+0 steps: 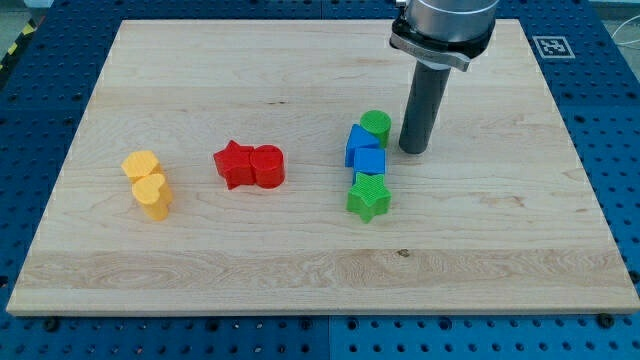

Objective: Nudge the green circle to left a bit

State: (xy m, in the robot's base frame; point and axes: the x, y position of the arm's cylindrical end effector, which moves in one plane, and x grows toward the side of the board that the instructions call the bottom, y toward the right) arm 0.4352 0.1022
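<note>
While my tip (414, 149) stands just right of it, the green circle (376, 125) seemingly touches a blue block (359, 141).

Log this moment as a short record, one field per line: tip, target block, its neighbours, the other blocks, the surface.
tip: my tip sits just to the view's right of the green circle, narrow gap or contact, cannot tell
target: green circle, at the top of a column of blocks
neighbours: two blue blocks directly below it, then a green star
others: red star touching a red round block; two yellow blocks at the view's left
surface: wooden board
</note>
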